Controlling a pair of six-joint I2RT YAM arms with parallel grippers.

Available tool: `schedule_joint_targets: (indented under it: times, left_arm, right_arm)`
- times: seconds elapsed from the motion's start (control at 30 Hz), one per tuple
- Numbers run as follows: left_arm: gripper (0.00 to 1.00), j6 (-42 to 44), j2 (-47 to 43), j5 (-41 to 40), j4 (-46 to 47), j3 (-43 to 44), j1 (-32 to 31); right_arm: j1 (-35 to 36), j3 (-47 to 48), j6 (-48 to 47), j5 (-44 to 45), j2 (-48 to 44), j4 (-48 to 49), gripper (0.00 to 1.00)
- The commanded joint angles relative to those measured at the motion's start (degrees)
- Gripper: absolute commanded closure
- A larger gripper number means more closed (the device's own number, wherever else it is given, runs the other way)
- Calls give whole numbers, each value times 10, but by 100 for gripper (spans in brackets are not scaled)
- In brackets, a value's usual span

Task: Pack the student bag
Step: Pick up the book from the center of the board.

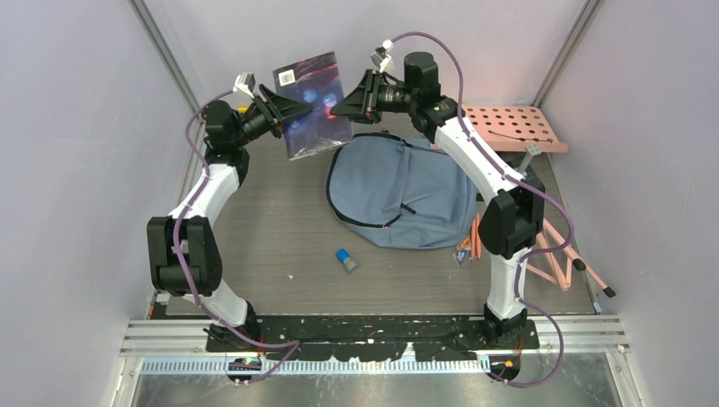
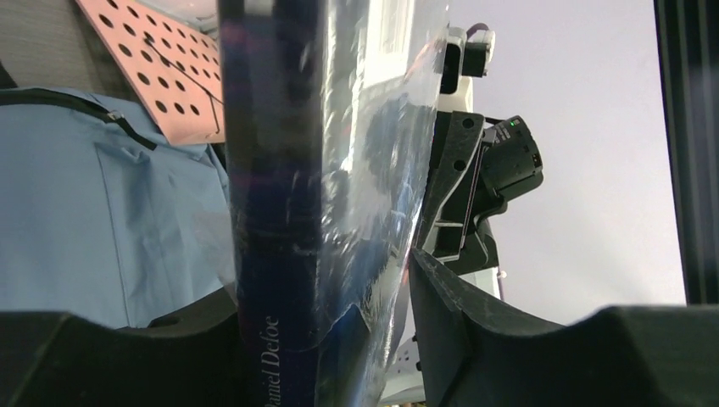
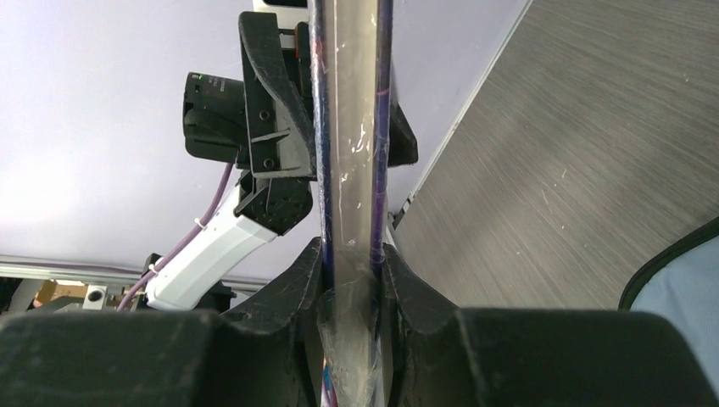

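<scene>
A dark blue book (image 1: 312, 102) in clear plastic wrap hangs upright in the air over the back of the table. My left gripper (image 1: 287, 110) is opening around its left edge. In the left wrist view the spine (image 2: 280, 212) sits between the fingers of the left gripper (image 2: 326, 288). My right gripper (image 1: 341, 105) is shut on the book's right edge, and the right wrist view shows the page edge (image 3: 349, 127) pinched in the right gripper (image 3: 352, 263). The student bag (image 1: 407, 191), grey-blue, lies flat on the table below and to the right of the book; it also shows as the bag (image 2: 102, 212).
A pink perforated board (image 1: 509, 127) stands at the back right on a folding pink stand (image 1: 555, 254). A small blue-capped object (image 1: 346, 260) lies on the table in front of the bag. Another small item (image 1: 462, 253) lies by the right arm's base. Enclosure walls close in both sides.
</scene>
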Motion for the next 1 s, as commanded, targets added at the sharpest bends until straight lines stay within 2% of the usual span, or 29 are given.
schedule_joint_targets:
  times: [0.0,0.17,0.33,0.5,0.6,0.8,0.87,0.97]
  left_arm:
    - [46,19,-47,-1,31,-7,39]
    - [42,-9,-42,7,65,-10,52]
    - [47,-23,-33,24,79,-2,56]
    - [41,-37,-25,41,92,-8,54]
    - [41,-39,-24,50,92,-12,45]
    - [50,-40,-29,61,93,-23,39]
    - [56,-43,-26,67,96,-21,39]
    - [71,-48,-26,68,106,-23,37]
  right_arm:
    - [-4,6,-13,-10,-71,34,99]
    - [-4,-4,-13,-9,-76,36,99]
    - [-4,-6,-12,-6,-77,36,99]
    - [0,0,-5,-4,-70,44,100]
    - [4,5,-4,-3,-65,45,99]
    - [10,8,-3,5,-57,47,99]
    - [11,9,-3,7,-54,47,99]
    - [14,6,-6,14,-51,42,99]
